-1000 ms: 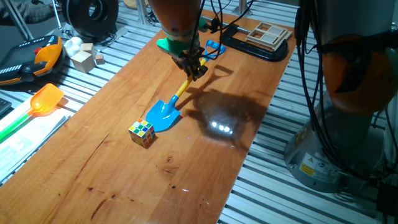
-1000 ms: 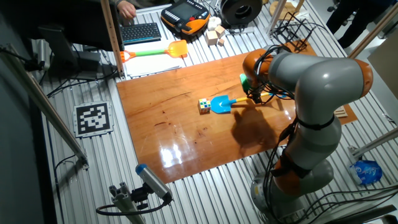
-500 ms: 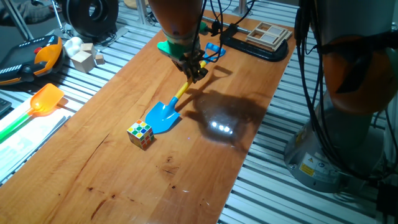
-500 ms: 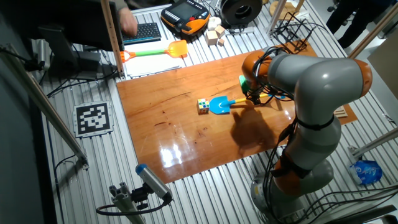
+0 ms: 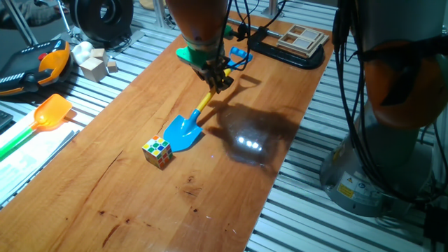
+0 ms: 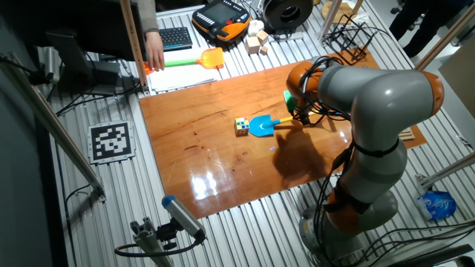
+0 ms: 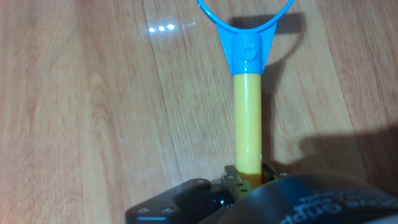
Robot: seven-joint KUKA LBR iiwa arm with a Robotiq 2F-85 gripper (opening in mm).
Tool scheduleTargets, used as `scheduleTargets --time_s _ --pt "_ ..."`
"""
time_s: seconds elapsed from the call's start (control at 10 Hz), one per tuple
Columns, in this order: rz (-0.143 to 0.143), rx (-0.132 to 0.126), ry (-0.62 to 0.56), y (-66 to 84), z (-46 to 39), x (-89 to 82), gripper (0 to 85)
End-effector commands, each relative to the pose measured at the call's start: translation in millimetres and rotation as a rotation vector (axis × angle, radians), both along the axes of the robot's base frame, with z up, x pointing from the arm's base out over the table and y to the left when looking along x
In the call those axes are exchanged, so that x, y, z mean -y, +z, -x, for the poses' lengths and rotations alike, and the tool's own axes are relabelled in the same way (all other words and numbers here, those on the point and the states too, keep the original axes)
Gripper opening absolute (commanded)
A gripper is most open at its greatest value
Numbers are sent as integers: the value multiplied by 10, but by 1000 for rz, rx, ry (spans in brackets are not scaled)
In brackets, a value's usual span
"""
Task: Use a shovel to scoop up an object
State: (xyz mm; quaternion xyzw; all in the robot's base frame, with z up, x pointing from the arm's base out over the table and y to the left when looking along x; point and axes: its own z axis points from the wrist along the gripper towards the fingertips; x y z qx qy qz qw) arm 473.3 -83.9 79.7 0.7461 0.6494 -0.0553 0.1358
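The shovel (image 5: 185, 130) has a blue blade flat on the wooden table and a yellow shaft slanting up to my gripper (image 5: 217, 78). My gripper is shut on the shaft near its blue end loop (image 5: 242, 54). The blade tip touches the multicoloured cube (image 5: 157, 151), which sits on the table just in front of it. In the other fixed view the cube (image 6: 242, 126) is left of the blade (image 6: 260, 125), with my gripper (image 6: 300, 115) to the right. The hand view shows the yellow shaft (image 7: 247, 121) and its blue end loop; the cube is out of view there.
An orange scoop (image 5: 50, 113) with a green handle lies left of the table. Pale wooden blocks (image 5: 94, 66) sit at the back left. A black tray with a wooden puzzle (image 5: 299, 38) is at the table's far end. A person's hand (image 6: 154, 53) rests near the scoop.
The shovel and my gripper have slid toward the cube, pushing it a little further along the table. The person's hand has moved down toward the scoop.
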Motion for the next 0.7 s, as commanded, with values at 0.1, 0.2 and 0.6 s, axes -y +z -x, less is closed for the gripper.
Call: scheduleTargets --time_s 0.1,0.2,0.6 --pt "0 -2 2 8 -1 -10 0" --pt "6 -4 -1 25 0 -29 0" --pt "8 -12 -10 48 4 -72 0"
